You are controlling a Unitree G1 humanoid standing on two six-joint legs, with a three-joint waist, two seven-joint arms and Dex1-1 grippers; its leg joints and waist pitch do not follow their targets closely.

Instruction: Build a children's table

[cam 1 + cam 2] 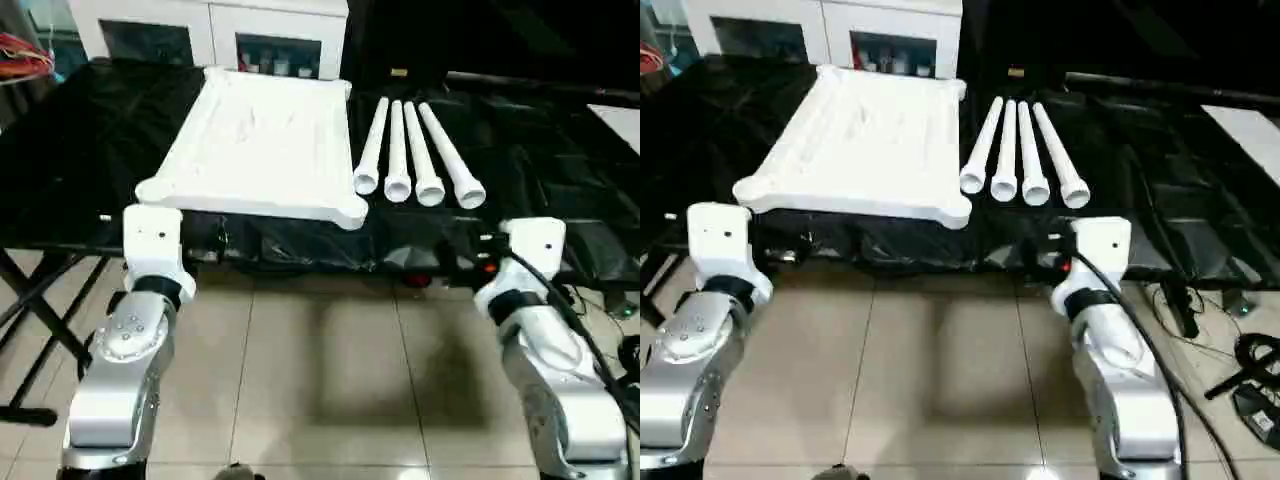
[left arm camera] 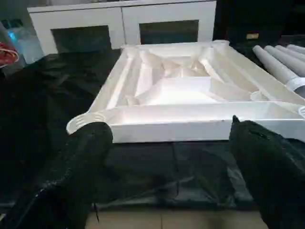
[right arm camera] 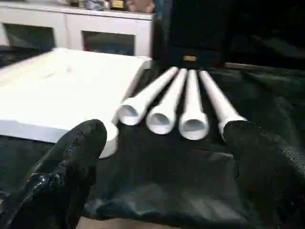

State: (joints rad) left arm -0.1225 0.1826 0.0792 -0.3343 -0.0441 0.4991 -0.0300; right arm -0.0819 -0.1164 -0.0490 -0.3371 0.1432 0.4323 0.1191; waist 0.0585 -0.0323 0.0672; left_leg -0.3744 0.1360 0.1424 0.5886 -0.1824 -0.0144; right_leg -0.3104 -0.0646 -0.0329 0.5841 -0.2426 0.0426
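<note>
Left gripper (image 2: 167, 167): wide open, empty.
Right gripper (image 3: 162, 162): wide open, empty.
Legs (image 1: 415, 155): round, unsecured; may roll if nudged.
Tabletop (image 1: 262, 140): near edge; may slip.

Beige tile floor (image 1: 330, 380) w/ glare; white cabinet (image 1: 210, 30), glass doors, at back; black-covered worktable (image 1: 90, 160).

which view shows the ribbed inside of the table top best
The left wrist view: it looks low across the table top, so the ribs inside the rim stand out. Both eye views show the whole top from above, ribs faint. The right wrist view catches a flat near corner beside the legs.
</note>
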